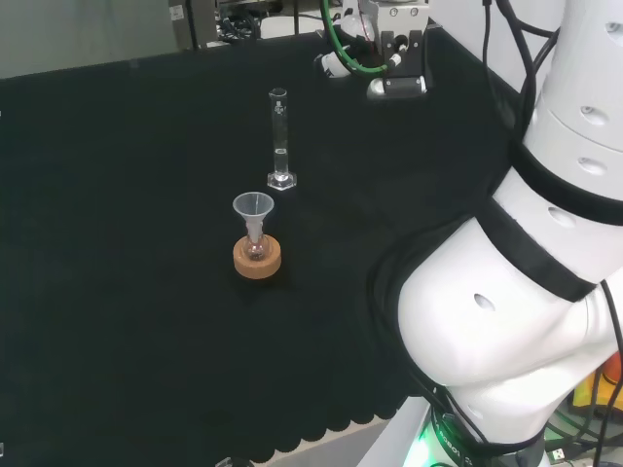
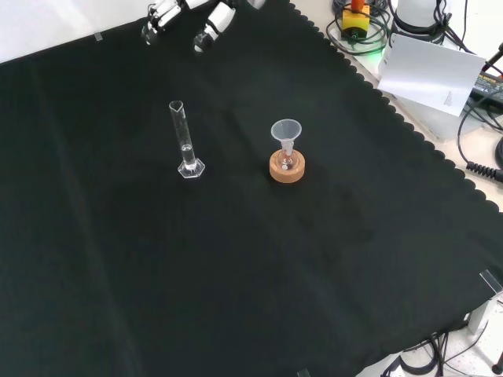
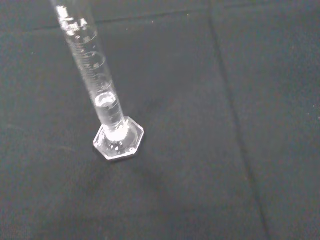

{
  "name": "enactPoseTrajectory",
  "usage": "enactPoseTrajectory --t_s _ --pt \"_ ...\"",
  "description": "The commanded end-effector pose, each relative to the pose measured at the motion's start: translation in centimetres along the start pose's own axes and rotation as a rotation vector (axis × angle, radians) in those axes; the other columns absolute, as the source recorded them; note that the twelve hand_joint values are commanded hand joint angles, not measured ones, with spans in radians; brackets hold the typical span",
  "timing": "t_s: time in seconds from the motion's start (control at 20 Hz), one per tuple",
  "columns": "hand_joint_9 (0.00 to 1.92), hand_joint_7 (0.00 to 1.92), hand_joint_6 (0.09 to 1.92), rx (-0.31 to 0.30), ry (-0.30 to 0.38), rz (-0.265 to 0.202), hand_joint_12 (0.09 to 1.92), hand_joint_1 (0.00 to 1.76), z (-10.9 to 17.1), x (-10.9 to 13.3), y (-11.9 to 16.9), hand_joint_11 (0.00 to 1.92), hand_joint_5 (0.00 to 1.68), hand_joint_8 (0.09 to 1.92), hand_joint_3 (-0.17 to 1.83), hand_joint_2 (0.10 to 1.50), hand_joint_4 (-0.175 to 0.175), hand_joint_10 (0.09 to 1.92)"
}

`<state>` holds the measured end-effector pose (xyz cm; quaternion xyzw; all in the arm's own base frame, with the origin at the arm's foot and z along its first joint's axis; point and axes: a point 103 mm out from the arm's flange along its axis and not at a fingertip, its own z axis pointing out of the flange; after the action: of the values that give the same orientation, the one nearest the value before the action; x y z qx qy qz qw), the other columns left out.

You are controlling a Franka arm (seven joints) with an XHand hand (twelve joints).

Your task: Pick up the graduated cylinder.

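The graduated cylinder (image 1: pixel 280 144) is a tall, thin, clear tube on a hexagonal foot, standing upright on the black cloth. In the front view the cylinder (image 2: pixel 185 141) stands left of centre. Close up, the cylinder (image 3: pixel 104 102) holds a little clear liquid near its foot. My hand (image 2: pixel 206 22) hangs at the top edge of the front view, well beyond the cylinder and apart from it, with its fingers relaxed and nothing in them. In the head view the hand (image 1: pixel 393 60) is up and to the right of the cylinder.
A small flask with a clear funnel (image 1: pixel 254 209) in its neck sits on a cork ring (image 1: pixel 257 259), nearer than the cylinder in the head view and to the cylinder's right (image 2: pixel 286 166) in the front view. The cloth's scalloped edge (image 2: pixel 409 133) runs along the right, with cables beyond.
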<state>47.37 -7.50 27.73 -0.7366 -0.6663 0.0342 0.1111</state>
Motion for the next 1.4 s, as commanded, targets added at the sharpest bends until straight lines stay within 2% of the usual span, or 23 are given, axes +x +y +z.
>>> enactPoseTrajectory --t_s 0.05,0.35,0.5,0.8,1.1,1.4 --pt "0.26 0.07 0.09 -0.01 0.118 -0.059 1.37 0.47 4.5 0.7 4.6 0.11 0.25 0.58 -0.09 1.26 -0.04 0.67" --pt "0.27 0.07 0.09 0.009 0.14 -0.078 1.37 0.5 6.3 0.8 5.1 0.11 0.25 0.59 -0.11 1.24 -0.04 0.67" --pt "0.28 0.08 0.09 0.026 0.186 -0.095 1.37 0.52 7.3 0.8 5.2 0.12 0.27 0.59 -0.12 1.23 -0.042 0.67" --pt "0.31 0.1 0.09 -0.002 0.281 -0.157 1.37 0.6 9.3 0.4 5.3 0.13 0.28 0.6 -0.16 1.2 -0.043 0.67" --pt "0.38 0.15 0.09 -0.003 0.379 -0.216 1.36 0.69 11.3 0.7 5.9 0.19 0.32 0.63 -0.17 1.16 -0.044 0.65" --pt "0.43 0.19 0.09 -0.018 0.433 -0.27 1.34 0.77 13.1 0.8 6.7 0.22 0.35 0.63 -0.17 1.11 -0.049 0.64"
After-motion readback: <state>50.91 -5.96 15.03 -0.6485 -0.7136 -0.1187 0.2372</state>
